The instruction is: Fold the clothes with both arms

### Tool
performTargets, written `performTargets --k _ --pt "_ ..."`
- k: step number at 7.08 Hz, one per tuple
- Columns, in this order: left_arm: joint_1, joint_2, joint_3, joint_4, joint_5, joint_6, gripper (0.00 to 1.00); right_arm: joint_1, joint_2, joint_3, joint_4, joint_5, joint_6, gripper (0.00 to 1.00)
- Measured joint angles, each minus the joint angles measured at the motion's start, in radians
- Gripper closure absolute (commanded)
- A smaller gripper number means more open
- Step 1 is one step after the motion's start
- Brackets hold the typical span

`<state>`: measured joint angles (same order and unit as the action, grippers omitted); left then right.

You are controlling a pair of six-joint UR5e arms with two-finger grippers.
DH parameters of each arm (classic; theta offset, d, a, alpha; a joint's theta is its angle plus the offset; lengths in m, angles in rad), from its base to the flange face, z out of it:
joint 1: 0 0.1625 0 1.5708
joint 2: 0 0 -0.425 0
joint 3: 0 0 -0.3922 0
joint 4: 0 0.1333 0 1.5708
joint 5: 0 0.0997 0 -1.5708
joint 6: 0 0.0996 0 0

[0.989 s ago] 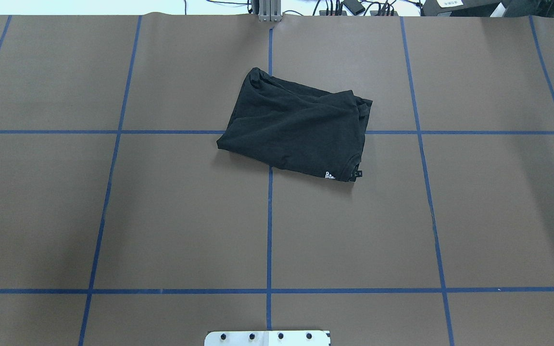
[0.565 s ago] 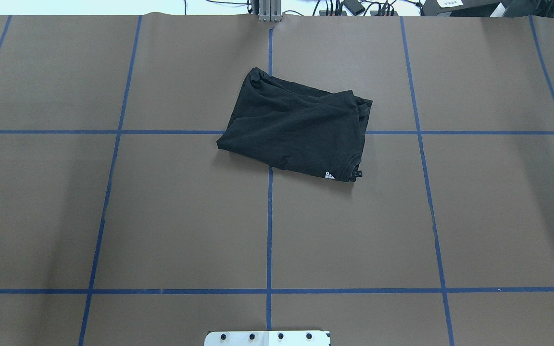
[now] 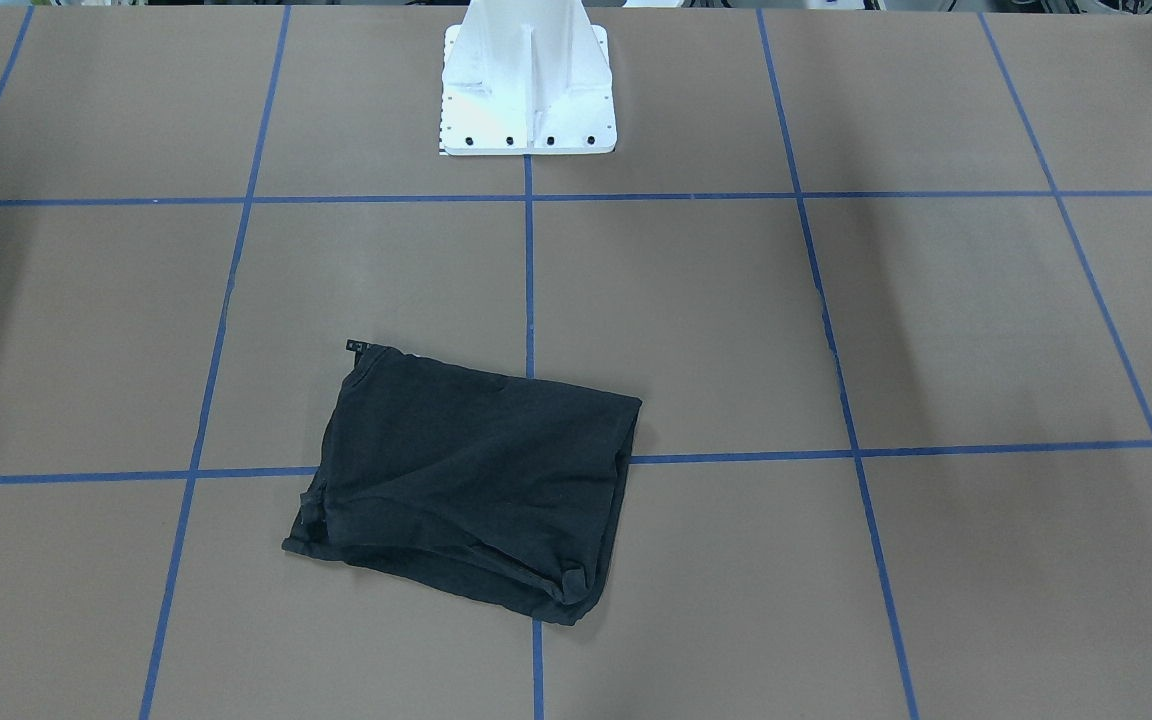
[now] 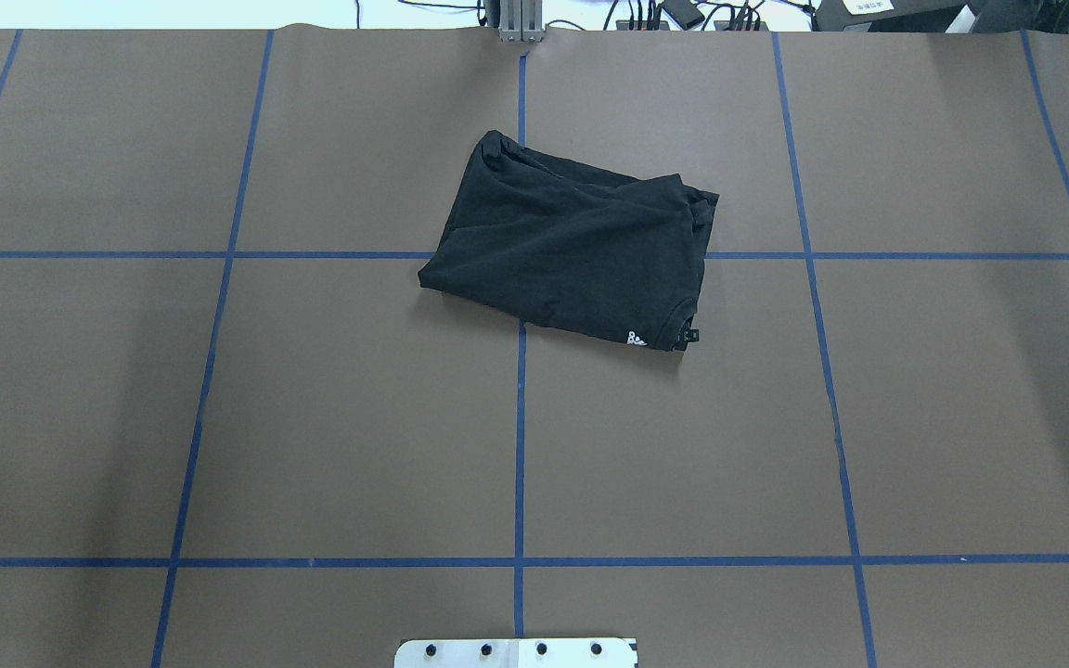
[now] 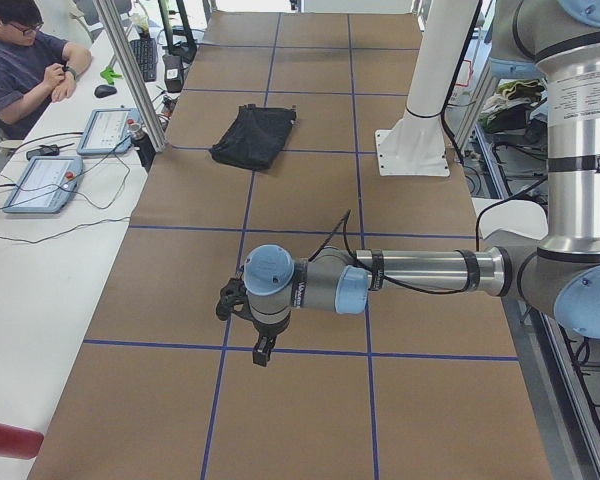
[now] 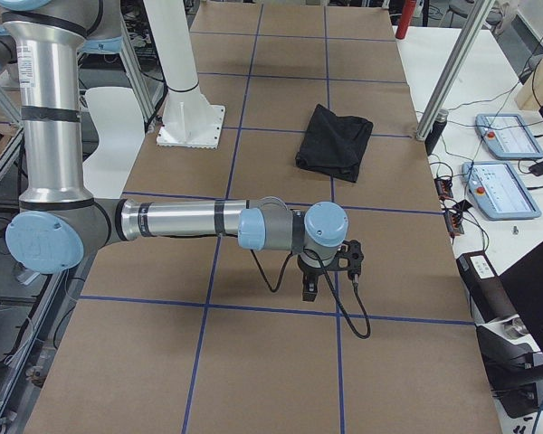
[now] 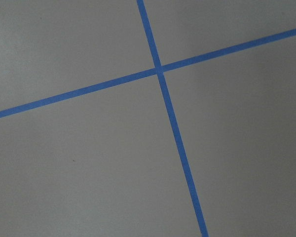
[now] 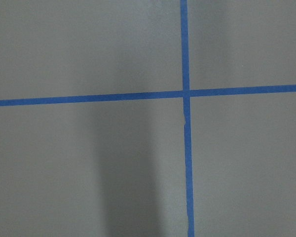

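The black T-shirt point(image 4: 572, 246) lies folded into a compact rectangle on the brown table, over the centre blue line, plain back up with a small white logo at its near right corner. It also shows in the front view point(image 3: 471, 475), the left view point(image 5: 252, 135) and the right view point(image 6: 337, 142). My left gripper point(image 5: 262, 350) shows only in the left side view, hanging over the table far from the shirt. My right gripper point(image 6: 310, 291) shows only in the right side view, also far from the shirt. I cannot tell whether either is open or shut.
The white pedestal base point(image 3: 526, 90) stands at the robot's edge of the table. Blue tape lines point(image 4: 520, 445) grid the brown surface. An operator point(image 5: 20, 60) and tablets point(image 5: 110, 130) are at a side bench. Both wrist views show only bare table with tape crossings point(image 7: 159, 70).
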<state>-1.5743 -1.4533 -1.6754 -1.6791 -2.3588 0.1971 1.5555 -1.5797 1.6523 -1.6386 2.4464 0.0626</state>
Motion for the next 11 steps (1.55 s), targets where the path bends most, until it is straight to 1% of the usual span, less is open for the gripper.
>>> performTargets --k 3,7,11 --pt "-0.001 -0.013 -0.001 0.000 0.003 -0.006 0.00 0.000 -0.011 0.009 0.010 -0.012 -0.016 0.00" --pt "-0.001 -0.022 0.000 0.001 0.004 -0.007 0.00 0.000 -0.012 0.044 0.027 -0.087 -0.018 0.00" --pt "-0.002 -0.026 -0.008 0.000 0.018 -0.127 0.00 0.000 -0.013 0.044 0.029 -0.085 -0.003 0.00"
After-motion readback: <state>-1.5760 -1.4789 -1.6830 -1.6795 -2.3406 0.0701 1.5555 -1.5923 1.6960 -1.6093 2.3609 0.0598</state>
